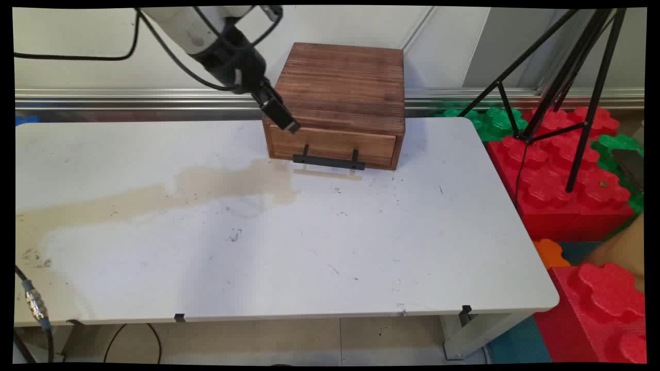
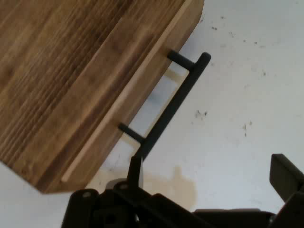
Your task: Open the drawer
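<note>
Hovering wide-spread above the drawer's [image 1: 332, 144] handle [image 1: 329, 162], gripper [image 1: 289, 125] should straddle the bar squarely beside the box [image 1: 343, 82].

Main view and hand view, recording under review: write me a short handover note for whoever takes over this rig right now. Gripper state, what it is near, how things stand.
Gripper: open, holding nothing. In the hand view one finger sits near the end of the handle and the other is far off to the side.
Position: it hangs at the upper left front corner of the wooden drawer box, above the left end of the black bar handle. I cannot tell whether it touches the wood.
Drawer: looks shut, front flush with the box.
Table: the arm's brownish shadow runs left from the box.
</note>
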Tool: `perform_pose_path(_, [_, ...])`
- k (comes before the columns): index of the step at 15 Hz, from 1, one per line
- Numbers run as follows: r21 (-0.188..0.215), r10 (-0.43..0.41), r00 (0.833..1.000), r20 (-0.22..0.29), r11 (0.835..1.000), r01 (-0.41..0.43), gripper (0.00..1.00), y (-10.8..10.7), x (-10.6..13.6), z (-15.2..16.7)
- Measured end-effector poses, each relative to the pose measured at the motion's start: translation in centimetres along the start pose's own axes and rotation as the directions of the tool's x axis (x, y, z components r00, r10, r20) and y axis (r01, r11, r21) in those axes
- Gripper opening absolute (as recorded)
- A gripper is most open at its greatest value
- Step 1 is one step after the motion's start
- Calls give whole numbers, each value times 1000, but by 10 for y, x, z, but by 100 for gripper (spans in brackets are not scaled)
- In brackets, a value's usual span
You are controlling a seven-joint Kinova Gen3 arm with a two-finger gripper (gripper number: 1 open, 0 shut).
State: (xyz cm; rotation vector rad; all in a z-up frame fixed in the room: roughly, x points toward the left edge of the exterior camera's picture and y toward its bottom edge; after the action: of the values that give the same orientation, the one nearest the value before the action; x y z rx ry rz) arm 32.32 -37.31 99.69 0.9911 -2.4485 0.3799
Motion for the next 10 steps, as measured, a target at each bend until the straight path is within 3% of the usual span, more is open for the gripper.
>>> perform_pose_path(10, [-41,27,1000,-16,999,-28,100,-8,26,59])
